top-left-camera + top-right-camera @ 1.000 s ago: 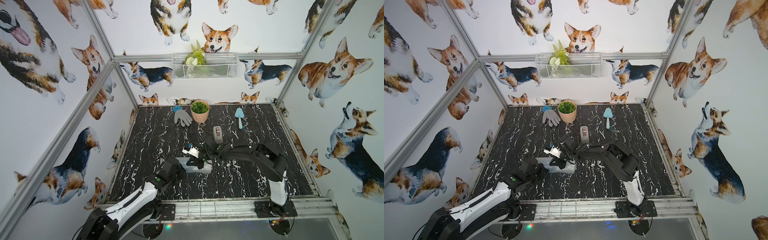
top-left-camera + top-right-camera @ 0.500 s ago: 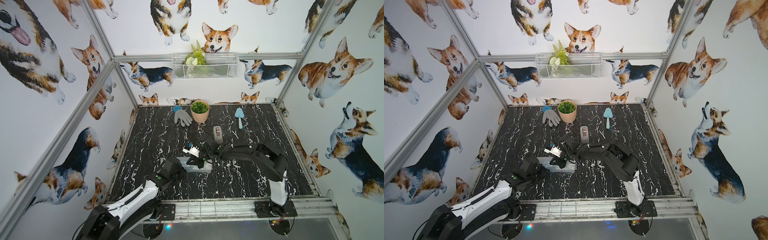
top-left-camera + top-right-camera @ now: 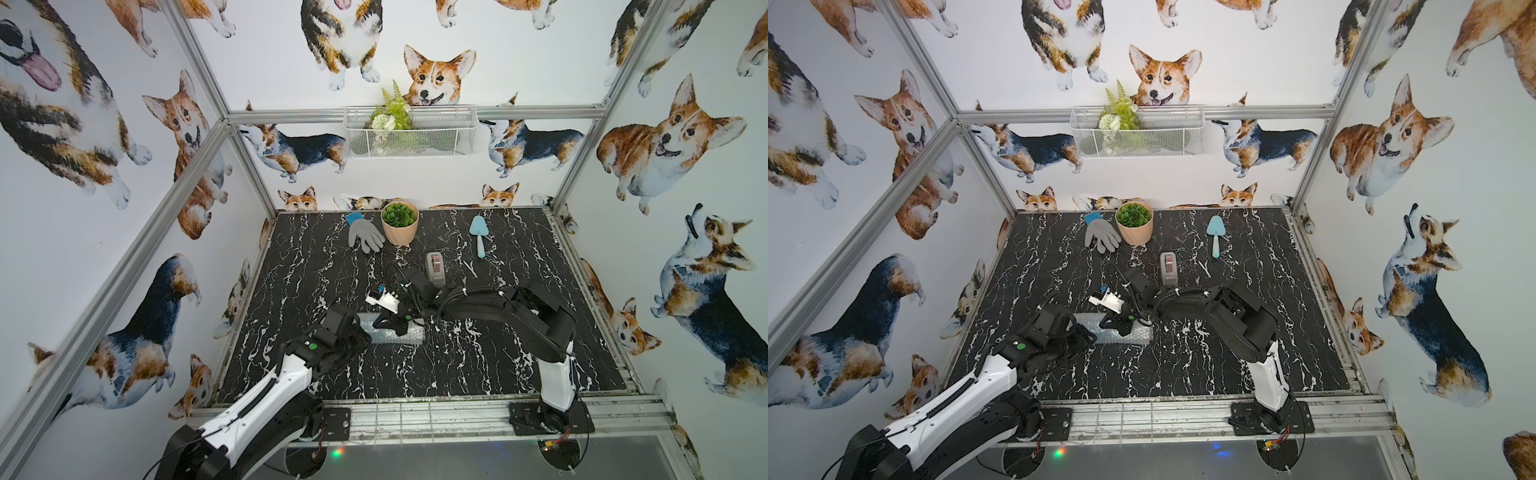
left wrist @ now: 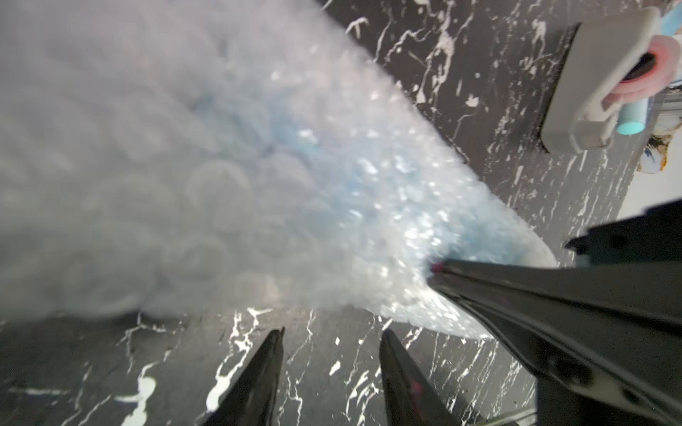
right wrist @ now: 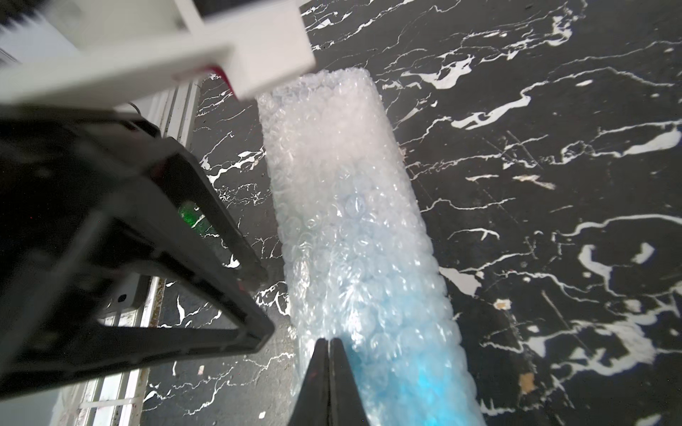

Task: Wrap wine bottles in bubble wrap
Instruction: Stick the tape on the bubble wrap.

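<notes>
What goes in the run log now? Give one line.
bottle: rolled in wrap | left gripper: open, empty | right gripper: shut, tip on wrap

Left arm (image 3: 266,386) reaches from the front-left edge of the desk (image 3: 457,374) toward centre. Left claw (image 4: 334,354) parted, empty. Right arm (image 3: 494,301) bent at elbow, forearm low over desk centre. Right claw (image 5: 328,363) pressed together, tips angled down.

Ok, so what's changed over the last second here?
The left end effector opened, apparently letting go of the bubble wrap; its jaws now stand apart over bare table beside the roll. Its arm barely shifted. Unchanged: the right end effector, shut, tip against the wrapped bottle; the glove, pot, trowel and tape dispenser.
</notes>
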